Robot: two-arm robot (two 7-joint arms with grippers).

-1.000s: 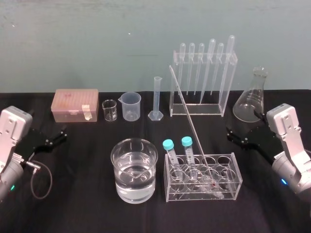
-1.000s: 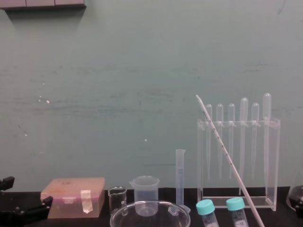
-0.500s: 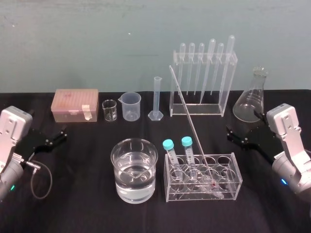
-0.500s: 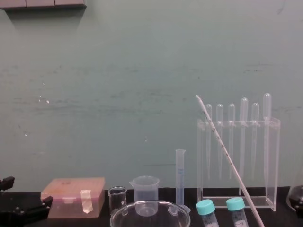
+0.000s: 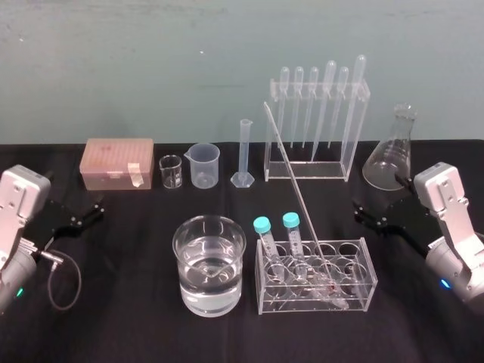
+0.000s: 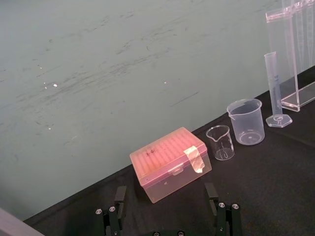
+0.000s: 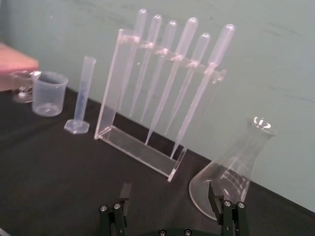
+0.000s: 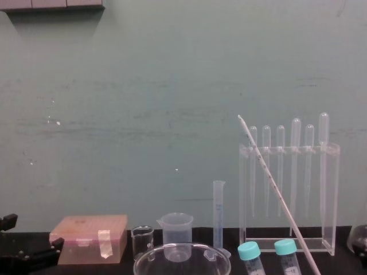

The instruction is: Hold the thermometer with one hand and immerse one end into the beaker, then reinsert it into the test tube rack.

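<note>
Thermometer (image 5: 296,193), long thin whitish glass rod, remains leaning in the low clear test tube rack (image 5: 363,291), well left of the right gripper (image 5: 361,213). Right gripper and left gripper (image 5: 92,210) stay wide open, empty: grasp not begun.

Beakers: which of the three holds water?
The widest glass beaker, standing at the front, nearest the robot. The plastic beaker and the tiny glass beaker in the back row look empty.
</note>
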